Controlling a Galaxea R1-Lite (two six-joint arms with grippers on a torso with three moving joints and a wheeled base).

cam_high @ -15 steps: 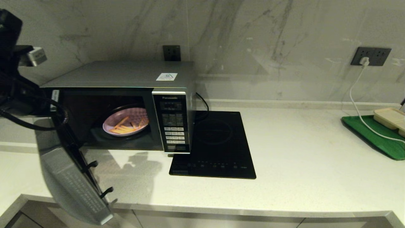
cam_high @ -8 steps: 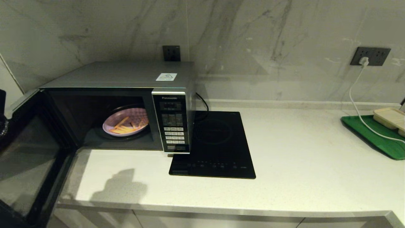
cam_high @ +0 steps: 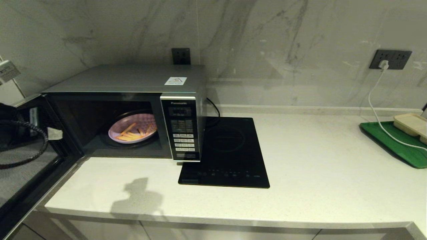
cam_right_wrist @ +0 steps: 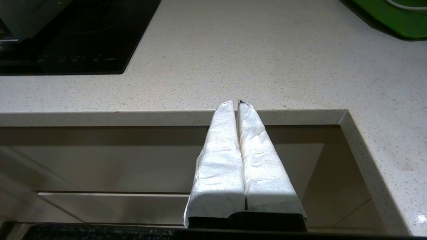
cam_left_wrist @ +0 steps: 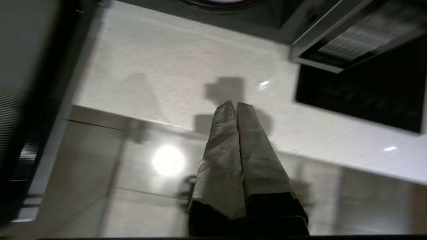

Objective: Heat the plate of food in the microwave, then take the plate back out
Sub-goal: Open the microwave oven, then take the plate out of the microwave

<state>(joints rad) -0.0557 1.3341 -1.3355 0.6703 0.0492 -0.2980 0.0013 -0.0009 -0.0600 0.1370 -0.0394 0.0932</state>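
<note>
The silver microwave (cam_high: pixel 133 80) stands at the left of the counter with its door (cam_high: pixel 30 166) swung wide open toward me. Inside, on the turntable, rests the lilac plate of food (cam_high: pixel 132 128) with orange-yellow fries. My left gripper (cam_left_wrist: pixel 235 105) hovers over the counter's front edge in front of the microwave, shut and holding nothing; only part of its dark wrist and its cable show at the head view's left edge. My right gripper (cam_right_wrist: pixel 235 103) is shut and empty, low before the counter edge, outside the head view.
A flat black induction cooktop (cam_high: pixel 228 153) lies right of the microwave. A green tray (cam_high: pixel 395 143) with a beige container (cam_high: pixel 412 124) and a white charging cable (cam_high: pixel 377 96) sits at the far right. The counter's front edge (cam_high: pixel 213 221) runs close to me.
The microwave door has swung from half open to wide open at the left. My left arm has pulled away to the left edge of the head view.
</note>
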